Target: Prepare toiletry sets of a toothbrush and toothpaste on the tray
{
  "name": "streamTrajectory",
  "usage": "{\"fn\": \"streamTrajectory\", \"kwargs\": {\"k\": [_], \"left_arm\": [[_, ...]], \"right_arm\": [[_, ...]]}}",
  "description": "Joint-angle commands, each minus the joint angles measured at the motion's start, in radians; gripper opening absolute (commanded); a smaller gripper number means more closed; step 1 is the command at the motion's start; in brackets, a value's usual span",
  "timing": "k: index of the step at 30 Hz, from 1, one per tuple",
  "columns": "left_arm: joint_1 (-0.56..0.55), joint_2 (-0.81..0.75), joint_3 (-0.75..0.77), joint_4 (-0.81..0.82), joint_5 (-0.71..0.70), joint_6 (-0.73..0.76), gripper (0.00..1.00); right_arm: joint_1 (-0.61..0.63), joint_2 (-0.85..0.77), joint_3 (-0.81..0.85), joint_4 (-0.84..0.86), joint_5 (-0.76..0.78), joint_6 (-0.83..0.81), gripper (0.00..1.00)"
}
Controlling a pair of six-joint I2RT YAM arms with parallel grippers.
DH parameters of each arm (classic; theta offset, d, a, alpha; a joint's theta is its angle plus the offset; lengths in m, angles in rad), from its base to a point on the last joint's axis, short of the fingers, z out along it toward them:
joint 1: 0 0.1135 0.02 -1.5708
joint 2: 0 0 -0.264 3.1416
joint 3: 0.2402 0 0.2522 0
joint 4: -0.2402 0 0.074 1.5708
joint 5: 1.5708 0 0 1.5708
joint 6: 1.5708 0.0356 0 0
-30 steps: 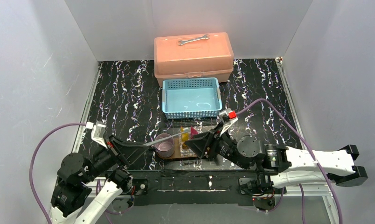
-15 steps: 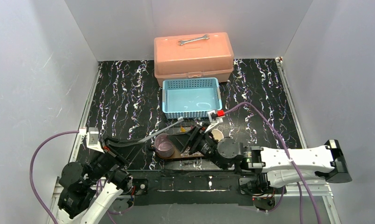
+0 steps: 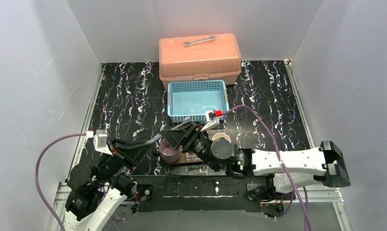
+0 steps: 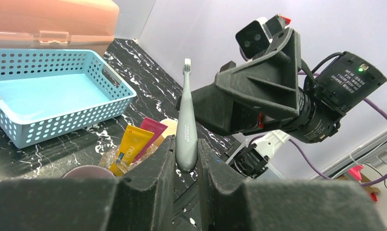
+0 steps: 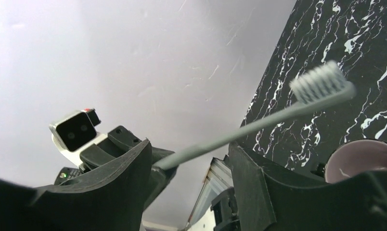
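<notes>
While the left fingers (image 4: 159, 168) are clamped narrow on the fat end of a grey toothbrush (image 4: 187, 110), the rest of the brush pokes out past them toward 12 o'clock in the left wrist view, bristles at the far tip. The right fingers (image 5: 119, 183) are spread wide, one on each side of that same handle, so the brush runs through the gap between them. Can't tell if either one actually touches it. A purple cup (image 5: 360, 161) shows just below the bristle end in the right wrist view, and the brush isn't in it.

Over at about 9 o'clock from the left fingertips, a yellow tube (image 4: 129, 147) and a pink tube (image 4: 152, 129) lean side by side, touching. From above they're hidden under the right arm, but a sliver of the dark brown tray (image 3: 187, 160) shows there, with the cup at its 9 o'clock end. Both sets of fingers meet over that tray, left arm coming in from 8 o'clock, right arm from 4 o'clock.

Further out, at 12 o'clock from the tray, there's a blue basket (image 3: 199, 101) on the black marbled table (image 3: 124, 96). A salmon toolbox (image 3: 199, 60) sits just behind it with a wrench (image 3: 199, 42) lying on the lid.
</notes>
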Motion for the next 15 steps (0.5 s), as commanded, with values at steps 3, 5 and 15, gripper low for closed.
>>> {"fn": "streamTrajectory", "kwargs": {"k": [3, 5, 15], "left_arm": [[0.001, -0.090, -0.024, 0.055, -0.008, 0.040, 0.00], [0.001, -0.090, -0.028, 0.066, -0.001, 0.045, 0.00], [0.001, -0.082, -0.035, 0.061, 0.018, 0.055, 0.00]], "right_arm": [[-0.030, 0.047, 0.076, 0.114, 0.033, 0.053, 0.64], [-0.040, 0.057, 0.084, 0.114, 0.028, 0.061, 0.62], [-0.073, 0.087, 0.097, 0.125, 0.000, 0.082, 0.26]]}}
